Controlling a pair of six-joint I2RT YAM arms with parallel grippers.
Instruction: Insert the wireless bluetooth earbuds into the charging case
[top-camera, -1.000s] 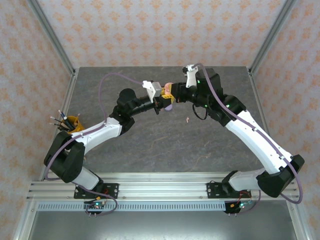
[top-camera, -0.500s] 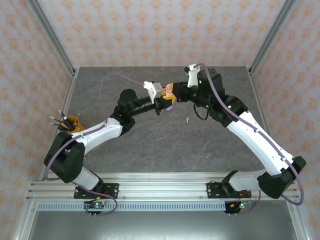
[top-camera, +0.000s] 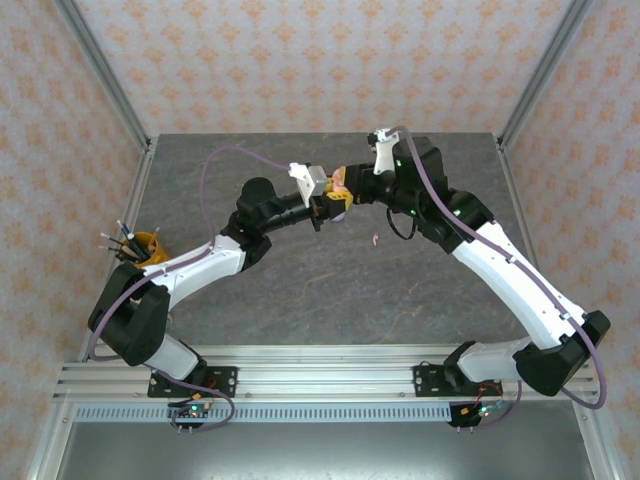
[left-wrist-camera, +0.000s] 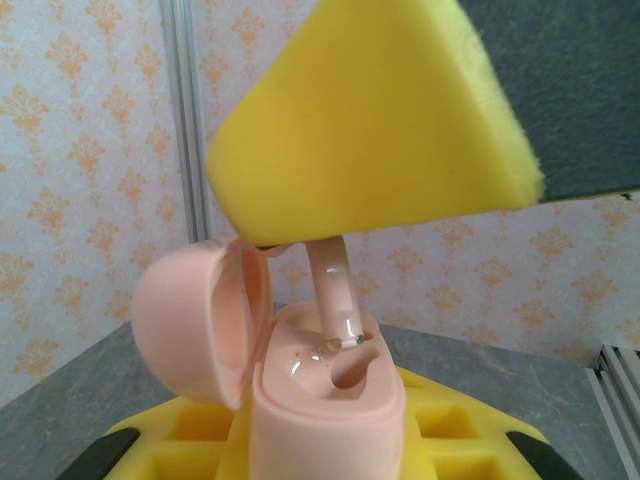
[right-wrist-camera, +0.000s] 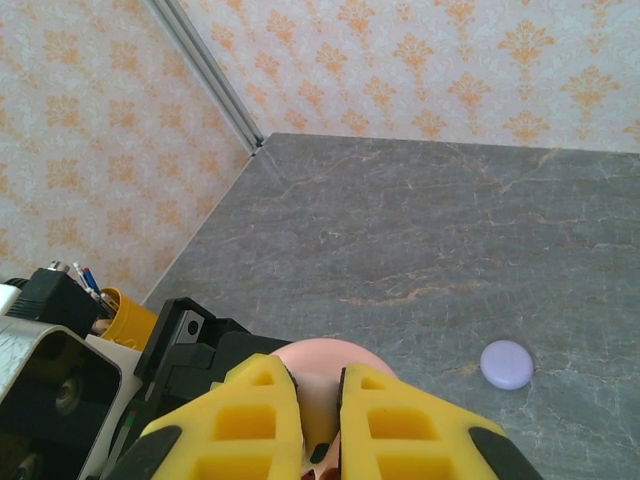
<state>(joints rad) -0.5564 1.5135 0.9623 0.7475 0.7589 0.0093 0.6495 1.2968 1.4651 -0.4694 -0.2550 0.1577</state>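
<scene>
The pink case (left-wrist-camera: 320, 400), smooth, rounded and glossy, its hinged lid (left-wrist-camera: 195, 320) swung open, is clamped in the left gripper (top-camera: 327, 206) above the far middle of the table (top-camera: 300, 290). A pale pink earbud (left-wrist-camera: 336, 285) is pinched by its head in the right gripper (right-wrist-camera: 318, 400). Its end is set at the moulded socket (left-wrist-camera: 350, 365). The stem is best kept in line with the socket and lowered slowly, without sideways force. A second earbud (top-camera: 375, 239) lies on the grey, stone-veined surface near the middle.
</scene>
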